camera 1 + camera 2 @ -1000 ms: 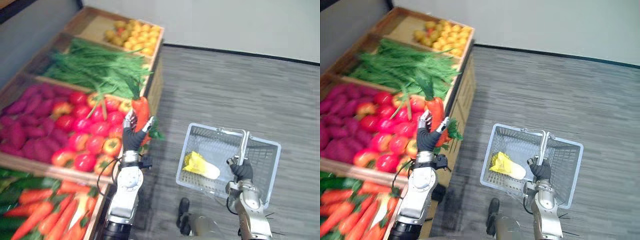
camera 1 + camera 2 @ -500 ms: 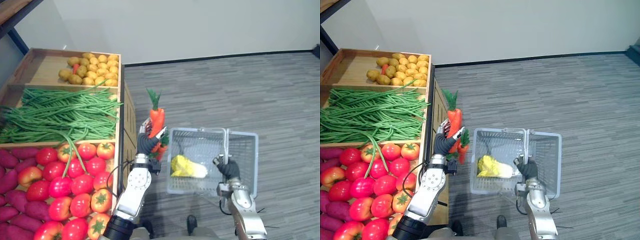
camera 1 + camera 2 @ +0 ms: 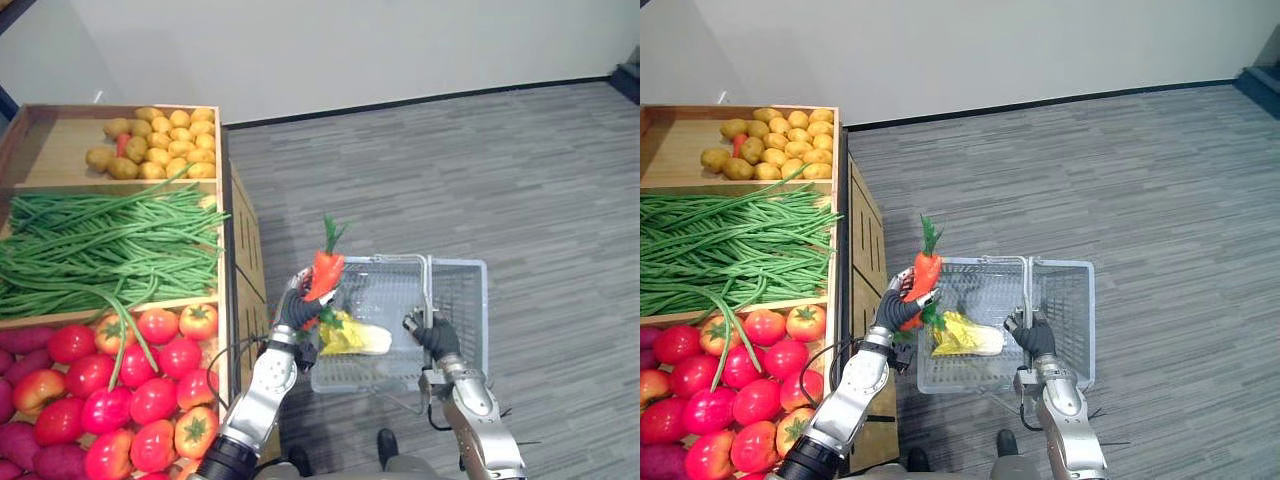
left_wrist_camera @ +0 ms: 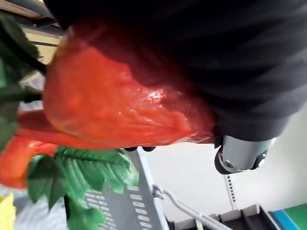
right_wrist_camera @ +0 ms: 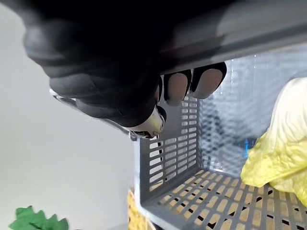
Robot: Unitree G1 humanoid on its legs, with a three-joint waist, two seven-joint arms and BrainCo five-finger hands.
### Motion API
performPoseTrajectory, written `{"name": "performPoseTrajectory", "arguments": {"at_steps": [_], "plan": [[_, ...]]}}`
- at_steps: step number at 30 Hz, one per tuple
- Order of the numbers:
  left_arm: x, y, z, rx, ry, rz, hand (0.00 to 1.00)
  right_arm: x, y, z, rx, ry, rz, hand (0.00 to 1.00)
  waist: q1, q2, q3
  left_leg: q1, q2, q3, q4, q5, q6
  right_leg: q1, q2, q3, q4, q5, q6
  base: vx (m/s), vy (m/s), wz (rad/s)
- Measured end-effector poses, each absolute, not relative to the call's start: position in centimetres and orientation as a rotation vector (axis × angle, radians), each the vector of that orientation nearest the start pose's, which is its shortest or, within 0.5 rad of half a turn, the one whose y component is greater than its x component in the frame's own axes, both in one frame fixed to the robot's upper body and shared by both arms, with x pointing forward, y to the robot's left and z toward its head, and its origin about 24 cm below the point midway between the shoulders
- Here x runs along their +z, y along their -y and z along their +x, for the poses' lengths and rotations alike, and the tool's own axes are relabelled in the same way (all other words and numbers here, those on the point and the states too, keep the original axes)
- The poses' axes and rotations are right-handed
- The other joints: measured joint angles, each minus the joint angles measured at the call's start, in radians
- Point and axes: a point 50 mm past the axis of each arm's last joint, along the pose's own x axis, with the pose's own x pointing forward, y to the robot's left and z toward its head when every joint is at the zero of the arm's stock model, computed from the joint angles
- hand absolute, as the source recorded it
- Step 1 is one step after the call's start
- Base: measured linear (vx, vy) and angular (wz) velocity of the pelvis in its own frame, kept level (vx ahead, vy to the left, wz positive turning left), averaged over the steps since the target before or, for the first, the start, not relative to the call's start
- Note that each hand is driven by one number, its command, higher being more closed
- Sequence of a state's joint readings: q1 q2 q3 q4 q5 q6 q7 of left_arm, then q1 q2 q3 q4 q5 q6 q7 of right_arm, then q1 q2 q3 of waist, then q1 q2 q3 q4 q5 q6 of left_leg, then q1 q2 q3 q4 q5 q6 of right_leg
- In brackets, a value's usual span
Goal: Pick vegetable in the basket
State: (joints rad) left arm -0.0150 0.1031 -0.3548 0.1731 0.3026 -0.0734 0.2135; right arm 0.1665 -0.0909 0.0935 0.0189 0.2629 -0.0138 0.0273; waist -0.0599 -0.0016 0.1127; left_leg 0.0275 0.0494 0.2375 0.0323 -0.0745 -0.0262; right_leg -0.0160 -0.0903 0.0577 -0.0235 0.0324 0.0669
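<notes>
Basket (image 3: 466, 300) mouth open either side of its handle (image 3: 429, 288); cabbage (image 3: 358, 338) on the left floor.

basket (image 3: 466, 305): 1
cabbage (image 3: 362, 338): 1, lying in the basket
carrots (image 3: 325, 272): at least 2 in one bunch; exact number unclear
hands: 2, left hand (image 3: 297, 308) and right hand (image 3: 437, 338)
bins (image 3: 55, 128): 3 wooden sections in view
potatoes (image 3: 165, 150): about 20, one heap
red-orange piece (image 3: 122, 145) among the potatoes: 1, kind unclear
green beans (image 3: 100, 240): one big pile, too many to count
tomatoes (image 3: 150, 370): about a dozen in view, cut off at the frame edge
purple sweet potatoes (image 3: 20, 440): 3 or so, partly in frame
</notes>
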Motion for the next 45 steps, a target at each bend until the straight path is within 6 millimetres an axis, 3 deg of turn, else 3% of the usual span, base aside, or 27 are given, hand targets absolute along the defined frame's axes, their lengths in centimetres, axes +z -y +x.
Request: {"name": "performPoseTrajectory", "arguments": {"at_steps": [4, 23, 24, 39, 45], "plan": [[0.6, -8.4, 23.6, -0.234, -0.004, 0.439, 1.00, 0.0, 14.6, 21.4, 0.078, -0.181, 0.199, 1.00, -0.012, -0.007, -0.006, 0.005, -0.001, -0.006, -0.023, 0.016, 0.001, -0.002, 0.000, -0.005, -0.001, 0.000, 0.000, -0.02, -0.011, 0.04], [-0.6, -4.1, 22.0, -0.401, -0.054, 0.353, 1.00, -1.5, 11.3, 20.3, 0.189, -0.266, 0.205, 1.00, -0.010, -0.014, -0.047, 0.031, -0.013, -0.046, -0.125, 0.094, 0.001, -0.003, -0.004, -0.043, -0.001, 0.003, 0.007, -0.03, -0.011, 0.06], [-1.0, -4.0, 21.9, -0.401, -0.072, 0.349, 0.00, -1.6, 11.3, 20.3, 0.190, -0.281, 0.213, 1.00, -0.010, -0.014, -0.054, 0.031, -0.014, -0.046, -0.125, 0.094, 0.001, -0.003, -0.005, -0.043, -0.001, 0.003, 0.007, 0.00, 0.000, 0.00], [-3.6, -4.8, 22.6, -0.367, -0.210, 0.398, 0.00, -1.7, 10.7, 20.1, 0.190, -0.302, 0.288, 1.00, -0.014, -0.016, -0.062, 0.018, -0.014, -0.044, -0.125, 0.094, 0.001, -0.011, -0.005, -0.043, -0.013, 0.006, 0.011, 0.00, -0.001, 0.00], [-3.6, -5.0, 22.7, -0.368, -0.214, 0.392, 0.00, -1.6, 10.6, 20.2, 0.190, -0.298, 0.311, 1.00, -0.014, -0.015, -0.062, 0.020, -0.014, -0.048, -0.125, 0.094, 0.001, -0.006, -0.006, -0.052, -0.014, 0.006, 0.011, 0.00, -0.006, 0.02]]}}
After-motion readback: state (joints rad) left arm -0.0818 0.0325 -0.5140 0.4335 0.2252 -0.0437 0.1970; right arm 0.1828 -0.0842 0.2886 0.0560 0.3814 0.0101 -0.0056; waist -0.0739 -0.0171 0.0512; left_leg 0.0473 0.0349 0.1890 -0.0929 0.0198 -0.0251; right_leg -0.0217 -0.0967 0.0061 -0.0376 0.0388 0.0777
